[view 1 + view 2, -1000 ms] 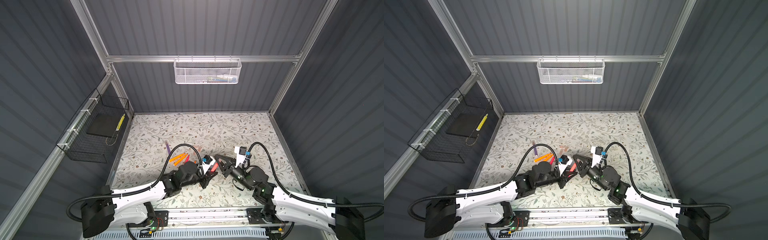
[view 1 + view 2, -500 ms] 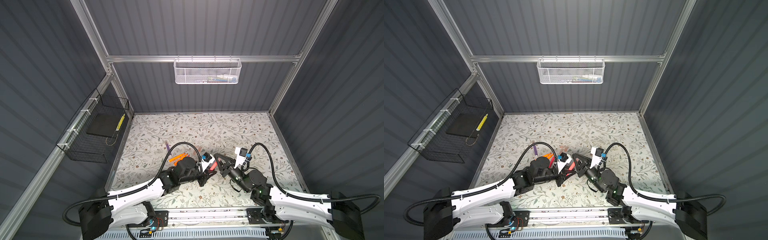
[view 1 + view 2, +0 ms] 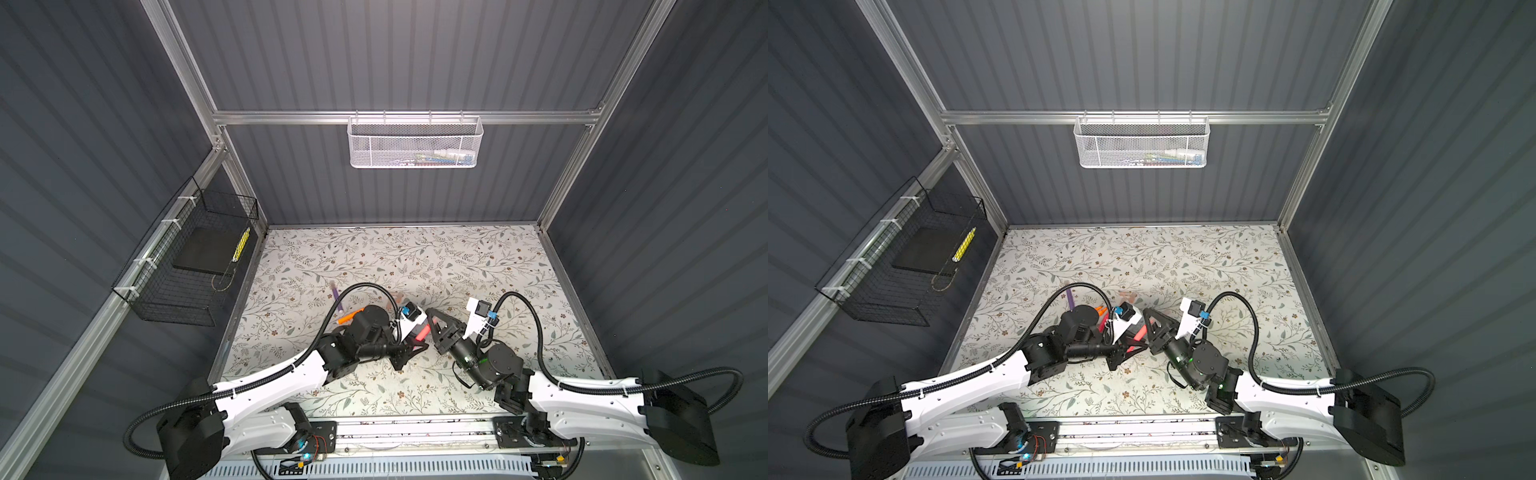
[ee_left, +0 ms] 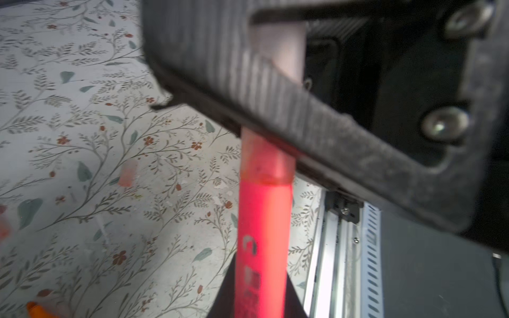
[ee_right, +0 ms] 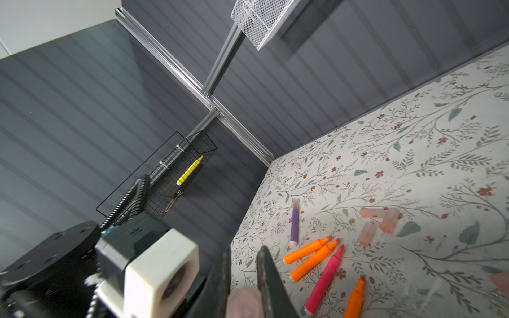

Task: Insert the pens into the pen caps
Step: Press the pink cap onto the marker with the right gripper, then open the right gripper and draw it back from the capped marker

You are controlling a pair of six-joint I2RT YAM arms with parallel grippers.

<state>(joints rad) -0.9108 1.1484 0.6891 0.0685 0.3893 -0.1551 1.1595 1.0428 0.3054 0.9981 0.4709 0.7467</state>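
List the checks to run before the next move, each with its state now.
1. Left gripper shut on the pink-red pen: ok.
2. Right gripper shut on the pen cap: ok.
3. Pen tip inside the cap's mouth: ok.
4. Cap seated fully: cannot tell; the right gripper's finger hides that part.
5. Loose caps lie on the table for the uncapped pens: ok.

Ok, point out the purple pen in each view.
In a top view: purple pen left of centre, by the left arm's cable.
In a top view: pen at the same spot.
Left wrist: not in it.
Right wrist: pen beside the orange pens.
Shared landmark: floral mat.
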